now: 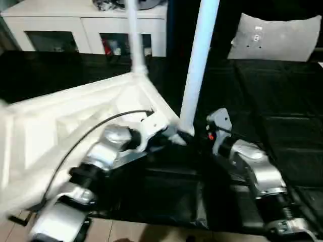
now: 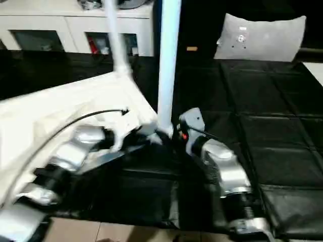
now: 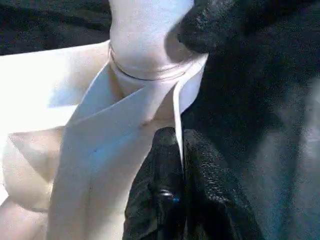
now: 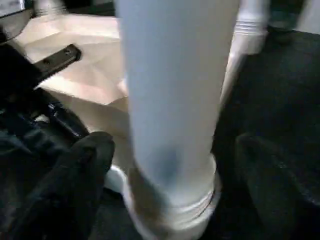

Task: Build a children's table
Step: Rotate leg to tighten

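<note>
**Two legs standing, left end effector pinching the tabletop's rim**

Over on the left, the white tabletop lies upside down, ribbed underside facing up, tilted across the black padded surface. Its near corner juts toward the middle of the scene. A black cable arcs over the underside, running along the silver left forearm.

The left end effector sits right at that near corner, its black fingers pressed together on the thin white edge of the top, which slots between them in the left wrist view. Just beyond the pinch is the round corner socket, with a leg seated in it.

Moving to the centre: a far leg stands upright from the back corner of the top, and a near leg rises from the near corner, close to the left fingers.

On to the right: the right end effector has its two black fingers spread wide, one either side of the near leg's base, and a clear gap shows between each finger and the tube.

At the back left, a white cabinet with shelves; at the back right, a grey cushion.
</note>
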Available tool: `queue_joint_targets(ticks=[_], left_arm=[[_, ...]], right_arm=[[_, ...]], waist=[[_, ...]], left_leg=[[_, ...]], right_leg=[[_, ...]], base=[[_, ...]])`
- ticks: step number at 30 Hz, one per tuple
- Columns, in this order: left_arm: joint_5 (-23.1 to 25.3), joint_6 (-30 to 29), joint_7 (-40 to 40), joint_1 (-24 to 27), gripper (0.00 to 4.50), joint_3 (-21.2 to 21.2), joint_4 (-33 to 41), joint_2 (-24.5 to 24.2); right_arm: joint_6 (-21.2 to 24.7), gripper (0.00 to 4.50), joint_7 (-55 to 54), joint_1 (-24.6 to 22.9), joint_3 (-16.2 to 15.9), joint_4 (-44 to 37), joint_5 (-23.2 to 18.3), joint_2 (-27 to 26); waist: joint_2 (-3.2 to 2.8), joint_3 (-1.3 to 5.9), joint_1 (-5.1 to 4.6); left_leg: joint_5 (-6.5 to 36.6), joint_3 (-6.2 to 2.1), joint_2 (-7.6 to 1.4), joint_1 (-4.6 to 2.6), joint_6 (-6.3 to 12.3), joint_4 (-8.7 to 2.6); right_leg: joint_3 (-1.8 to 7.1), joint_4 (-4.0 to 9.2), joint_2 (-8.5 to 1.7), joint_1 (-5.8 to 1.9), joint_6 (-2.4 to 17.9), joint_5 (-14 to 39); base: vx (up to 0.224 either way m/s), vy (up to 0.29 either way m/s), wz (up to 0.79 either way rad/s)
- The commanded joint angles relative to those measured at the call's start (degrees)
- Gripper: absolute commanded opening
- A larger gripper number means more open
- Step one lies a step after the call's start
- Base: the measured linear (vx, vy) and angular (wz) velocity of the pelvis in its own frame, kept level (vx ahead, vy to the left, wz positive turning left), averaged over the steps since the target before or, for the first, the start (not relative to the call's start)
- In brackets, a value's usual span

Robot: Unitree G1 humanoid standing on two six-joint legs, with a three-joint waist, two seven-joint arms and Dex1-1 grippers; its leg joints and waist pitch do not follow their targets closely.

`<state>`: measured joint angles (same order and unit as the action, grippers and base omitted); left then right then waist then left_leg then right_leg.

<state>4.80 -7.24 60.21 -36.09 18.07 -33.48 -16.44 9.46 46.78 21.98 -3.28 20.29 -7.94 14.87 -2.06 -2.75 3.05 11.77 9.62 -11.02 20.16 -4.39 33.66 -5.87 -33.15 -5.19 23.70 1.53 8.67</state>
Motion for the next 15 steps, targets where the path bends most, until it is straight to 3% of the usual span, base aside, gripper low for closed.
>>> queue_joint_targets(ticks=[1, 5, 9, 15], left_arm=[[-0.3, 3.8, 7.0, -0.6, 0.0, 2.1, 0.7, -2.0], [-2.4, 7.2, 16.7, -0.7, 0.0, 3.7, 0.5, -4.9], [-2.7, 9.5, 22.2, -0.9, 0.0, 5.4, 0.0, -6.8], [-3.2, 10.8, 25.3, -1.0, 0.0, 6.0, 0.0, -7.4]], right_arm=[[-0.3, 4.2, 7.3, -0.2, -2.1, -1.4, -1.5, 3.0], [0.3, 4.2, 18.8, 0.1, -4.5, -2.1, -4.2, 7.4], [2.0, 3.75, 25.9, 0.9, -6.0, -1.9, -6.1, 9.0], [2.4, 3.3, 28.9, 1.8, -6.9, -1.3, -7.2, 9.4]], waist=[[0.24, 3.83, 0.16], [0.53, 3.85, 1.01], [0.78, 3.9, 1.69], [0.79, 3.86, 2.36]], left_leg=[[8.9, -0.22, -2.0, 0.02, 5.41, -3.76], [8.2, 0.07, -2.16, 0.17, 6.42, -3.53], [7.7, 0.07, -2.17, 0.18, 6.47, -3.48], [7.7, 0.03, -2.28, 0.13, 5.1, -3.59]], right_leg=[[2.86, 3.35, -3.22, -3.91, 12.7, 12.4], [2.93, 2.92, -3.29, -3.95, 13.2, 11.1], [2.89, 2.97, -3.46, -3.96, 12.8, 13.0], [2.95, 2.97, -3.49, -3.78, 12.2, 14.3]], base=[[0.0, 0.0, 0.0], [0.0, 0.0, 0.0], [0.0, 0.0, 0.0], [0.0, 0.0, 0.0]])
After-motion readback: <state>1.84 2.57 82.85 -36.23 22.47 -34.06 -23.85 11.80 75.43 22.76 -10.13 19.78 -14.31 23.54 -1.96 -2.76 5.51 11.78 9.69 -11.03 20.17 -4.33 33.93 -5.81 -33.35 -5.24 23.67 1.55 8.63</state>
